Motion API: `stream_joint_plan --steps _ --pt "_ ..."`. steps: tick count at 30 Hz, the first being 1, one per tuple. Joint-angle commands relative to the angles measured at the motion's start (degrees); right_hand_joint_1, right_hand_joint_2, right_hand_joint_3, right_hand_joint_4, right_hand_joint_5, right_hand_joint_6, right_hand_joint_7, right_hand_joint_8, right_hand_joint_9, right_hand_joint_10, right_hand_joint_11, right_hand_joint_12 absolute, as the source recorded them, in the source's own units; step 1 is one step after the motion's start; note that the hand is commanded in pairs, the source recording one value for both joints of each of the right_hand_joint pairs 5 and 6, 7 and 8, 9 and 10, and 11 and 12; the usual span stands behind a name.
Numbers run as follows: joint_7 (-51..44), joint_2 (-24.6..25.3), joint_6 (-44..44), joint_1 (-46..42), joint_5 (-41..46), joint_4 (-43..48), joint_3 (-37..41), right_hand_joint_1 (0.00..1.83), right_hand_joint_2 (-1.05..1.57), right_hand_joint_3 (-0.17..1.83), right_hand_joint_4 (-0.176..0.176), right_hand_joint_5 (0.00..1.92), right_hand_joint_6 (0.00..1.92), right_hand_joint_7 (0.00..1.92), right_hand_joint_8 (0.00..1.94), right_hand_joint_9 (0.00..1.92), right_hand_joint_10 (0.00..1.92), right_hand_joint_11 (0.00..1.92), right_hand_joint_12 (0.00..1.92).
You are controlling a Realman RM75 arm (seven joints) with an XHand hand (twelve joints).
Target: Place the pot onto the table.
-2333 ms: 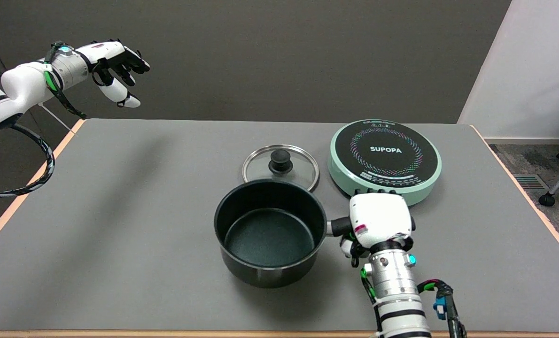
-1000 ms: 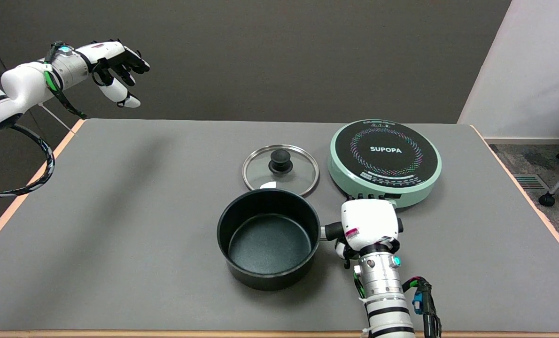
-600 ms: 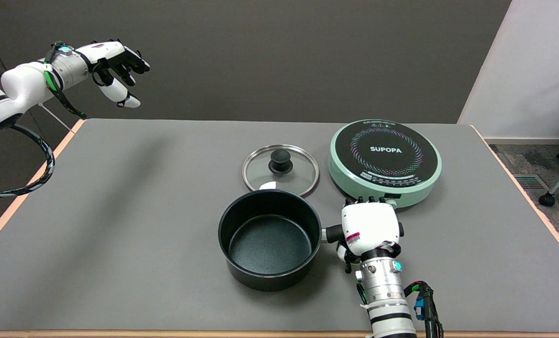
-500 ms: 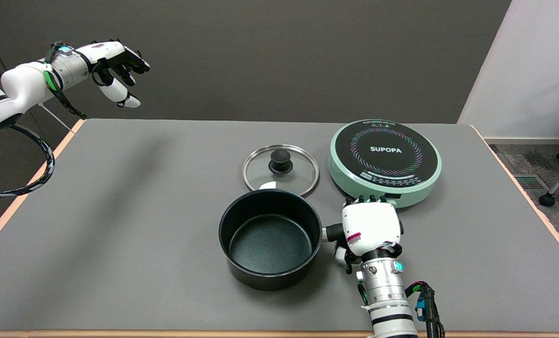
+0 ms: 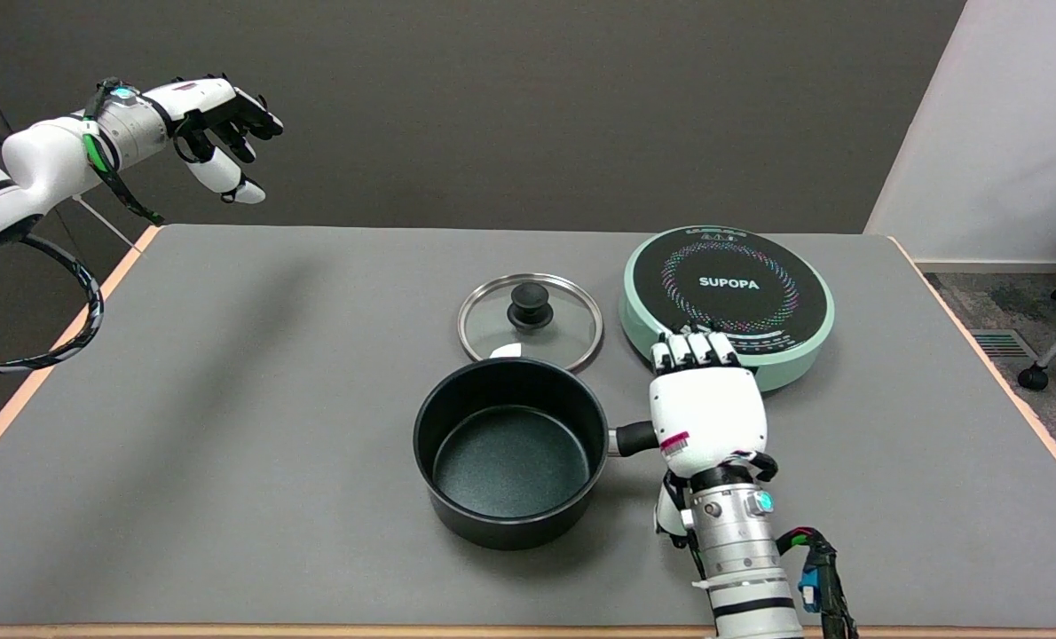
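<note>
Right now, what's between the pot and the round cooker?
In the head view, the robot hand sits between the pot and cooker, over the pot's handle.

The induction cooker [image 5: 727,300] reads "SUPOPA" (white letters on its black top).

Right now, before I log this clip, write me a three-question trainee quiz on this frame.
1. True or false: the black non-stick pot stands on the mint-green round induction hob.
2. Where does the round glass lid with the black knob lie? A) on the pot B) flat on the grey table, behind the pot C) on the hob
3. Fill in: the right hand is over the pot's black ____, fingers extended.

Key: 1 false; 2 B; 3 handle.
</note>
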State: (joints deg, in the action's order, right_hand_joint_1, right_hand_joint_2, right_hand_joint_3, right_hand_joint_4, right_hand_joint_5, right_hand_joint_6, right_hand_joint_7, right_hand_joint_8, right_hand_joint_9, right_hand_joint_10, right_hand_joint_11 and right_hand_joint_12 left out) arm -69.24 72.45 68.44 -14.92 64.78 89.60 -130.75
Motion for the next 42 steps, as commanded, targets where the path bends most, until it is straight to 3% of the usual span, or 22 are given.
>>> stream_joint_plan --steps 1,8,13,17,21,27,32,33,35,37,42 --pt "-1.5 -3.8 4.8 -1.3 -11.0 5.8 0.4 1.41 -0.87 1.57 -0.176 0.49 0.49 0.49 0.49 0.49 0.49 0.49 0.49" --pt "-1.1 -6.3 12.0 0.2 -19.5 9.1 1.8 1.41 -0.85 1.54 -0.176 0.48 0.48 0.48 0.48 0.48 0.48 0.48 0.48" --pt "-1.0 -8.2 18.5 1.8 -20.7 10.5 3.6 1.36 -0.74 1.52 -0.176 0.47 0.47 0.47 0.47 0.47 0.47 0.47 0.47" --pt "-0.2 -10.1 20.7 3.0 -19.6 11.6 6.9 1.32 -0.65 1.40 -0.176 0.34 0.34 0.34 0.34 0.34 0.34 0.34 0.34" --pt "6.3 -11.5 21.9 3.8 -17.8 12.1 12.0 1.28 -0.55 1.30 -0.176 0.19 0.19 0.19 0.19 0.19 0.19 0.19 0.19" --pt "18.1 -15.1 22.2 3.8 -11.1 11.3 19.5 1.26 -0.42 1.14 -0.176 0.16 0.16 0.16 0.16 0.16 0.16 0.16 0.16" --pt "25.6 -17.6 23.2 4.0 -5.7 8.7 23.2 1.08 0.07 0.99 -0.176 0.25 0.25 0.25 0.25 0.25 0.25 0.25 0.25" --pt "27.5 -17.9 23.7 4.0 -3.9 7.7 23.8 1.03 0.17 0.88 -0.176 0.25 0.25 0.25 0.25 0.25 0.25 0.25 0.25" --pt "31.2 -18.3 24.4 4.0 -1.1 6.1 24.5 0.83 0.60 0.37 -0.176 0.24 0.24 0.24 0.24 0.24 0.24 0.24 0.24" --pt "36.2 -18.8 25.4 3.8 2.6 4.1 25.3 0.71 0.94 0.08 -0.176 0.21 0.21 0.21 0.21 0.21 0.21 0.21 0.21" --pt "53.6 -21.7 25.9 1.6 10.7 -0.9 27.7 0.50 1.56 -0.16 -0.176 0.16 0.16 0.16 0.16 0.16 0.16 0.16 0.16"
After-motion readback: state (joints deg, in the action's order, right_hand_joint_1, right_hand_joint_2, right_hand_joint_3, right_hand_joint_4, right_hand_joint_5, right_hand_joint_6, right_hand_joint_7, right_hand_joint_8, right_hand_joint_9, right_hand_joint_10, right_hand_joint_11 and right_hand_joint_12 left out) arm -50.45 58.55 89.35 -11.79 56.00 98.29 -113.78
